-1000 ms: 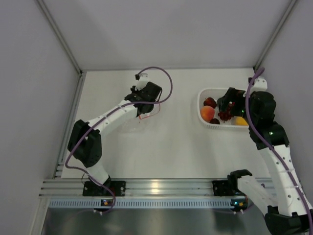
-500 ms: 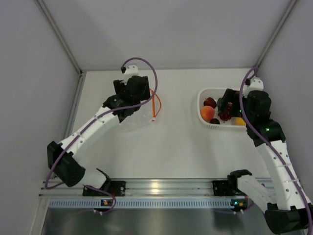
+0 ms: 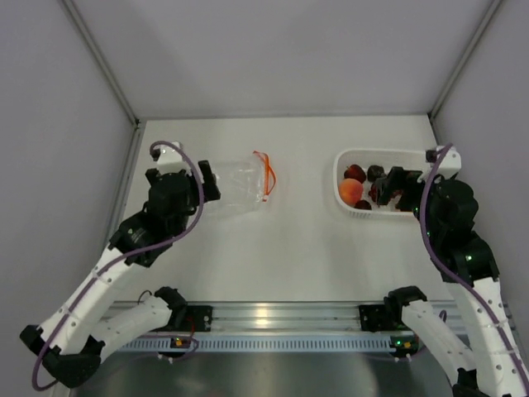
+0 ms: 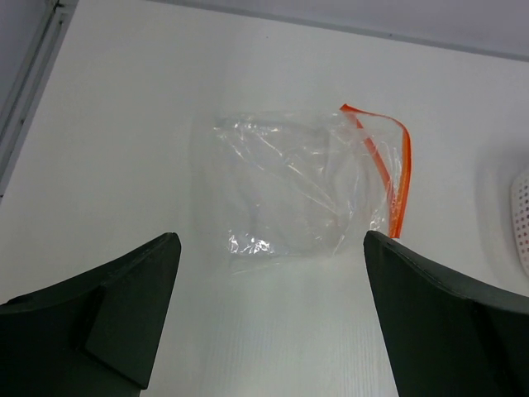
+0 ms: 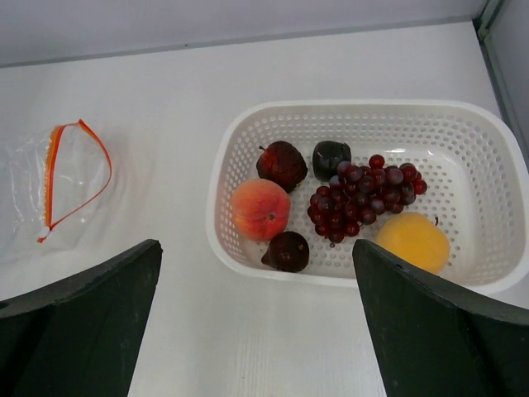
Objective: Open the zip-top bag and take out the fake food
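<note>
You have a white plastic basket (image 5: 364,112), perforated all over and faintly glossy along its rim. Inside it, the peach (image 5: 260,209) looks matt and velvety, the grape bunch (image 5: 359,203) is made of shiny beads, and the yellow fruit (image 5: 412,241) is smooth and dull. Well apart from the basket lies the zip-top bag (image 4: 306,190): thin clear film, crinkled and catching glints, with a matt orange zip strip (image 4: 401,178). Under the basket, the table (image 3: 306,240) is smooth matt white.

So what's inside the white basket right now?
In the basket: a peach, a grape bunch, a yellow-orange fruit, a dark red fruit, a blackish fruit and a dark brown piece. Anything under the grapes is hidden.
</note>
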Tool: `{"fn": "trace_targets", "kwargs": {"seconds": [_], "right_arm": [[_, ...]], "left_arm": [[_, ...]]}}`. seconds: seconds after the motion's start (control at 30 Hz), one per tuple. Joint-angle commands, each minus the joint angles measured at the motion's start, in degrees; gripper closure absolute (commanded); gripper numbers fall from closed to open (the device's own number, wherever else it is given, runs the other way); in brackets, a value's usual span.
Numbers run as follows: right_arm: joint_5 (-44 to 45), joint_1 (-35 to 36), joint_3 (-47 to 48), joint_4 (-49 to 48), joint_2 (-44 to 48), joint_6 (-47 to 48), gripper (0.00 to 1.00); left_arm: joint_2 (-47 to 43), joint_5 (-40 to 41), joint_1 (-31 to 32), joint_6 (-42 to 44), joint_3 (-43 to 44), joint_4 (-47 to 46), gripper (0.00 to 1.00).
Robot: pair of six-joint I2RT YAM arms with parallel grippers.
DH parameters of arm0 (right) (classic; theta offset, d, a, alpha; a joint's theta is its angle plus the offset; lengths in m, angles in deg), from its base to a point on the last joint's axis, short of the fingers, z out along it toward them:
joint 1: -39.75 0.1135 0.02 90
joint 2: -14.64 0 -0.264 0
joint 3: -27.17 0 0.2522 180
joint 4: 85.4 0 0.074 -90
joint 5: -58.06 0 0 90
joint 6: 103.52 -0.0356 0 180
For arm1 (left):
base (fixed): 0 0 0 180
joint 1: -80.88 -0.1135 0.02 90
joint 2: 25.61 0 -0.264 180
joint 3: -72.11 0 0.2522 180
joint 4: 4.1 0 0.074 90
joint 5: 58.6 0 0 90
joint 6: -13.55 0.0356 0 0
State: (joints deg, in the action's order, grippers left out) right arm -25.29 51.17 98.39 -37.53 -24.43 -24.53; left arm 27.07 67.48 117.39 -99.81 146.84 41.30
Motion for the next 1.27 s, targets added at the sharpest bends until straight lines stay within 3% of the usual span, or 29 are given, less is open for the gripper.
{"fn": "trace_targets", "kwargs": {"seconds": [0.0, 0.2, 0.43, 0.53, 0.63, 0.67, 0.77, 0.87, 1.23], "right_arm": [[3.8, 3.3, -2.3, -0.4, 4.3, 2.6, 0.01], [3.8, 6.5, -6.6, -3.5, 12.0, 3.2, 0.00], [4.8, 6.8, -7.7, -1.6, 12.5, 2.5, 0.01], [7.0, 6.8, -7.9, -1.5, 13.4, 3.1, 0.01], [6.9, 6.9, -9.2, -3.2, 14.1, 3.8, 0.01], [6.9, 6.9, -10.1, -3.7, 14.0, 4.0, 0.01], [7.1, 6.9, -10.8, -4.8, 14.0, 2.7, 0.01], [7.4, 6.9, -10.9, -4.8, 13.6, 2.6, 0.01], [7.1, 6.9, -10.3, -4.5, 12.0, 1.9, 0.00]], "left_arm": [[-9.0, -4.3, -0.2, 3.4, -1.4, 1.8, 0.02], [-18.6, -6.1, -0.2, 8.4, -3.1, 6.2, 0.02], [-26.2, 3.6, -0.2, 5.0, -7.8, 5.1, 0.02], [-26.8, 3.7, -0.6, 6.7, -9.5, 3.1, 0.02], [-26.0, -0.4, -5.9, 6.7, -9.9, 2.4, 0.02], [-26.0, -5.6, -8.0, 6.7, -10.4, 1.8, 0.02], [-26.2, -14.6, -21.1, 6.2, -12.0, -0.6, 0.02], [-26.2, -22.3, -29.1, 5.6, -13.3, -1.8, 0.02], [-26.0, -24.1, -30.6, 5.8, -14.4, -1.8, 0.02]]}}
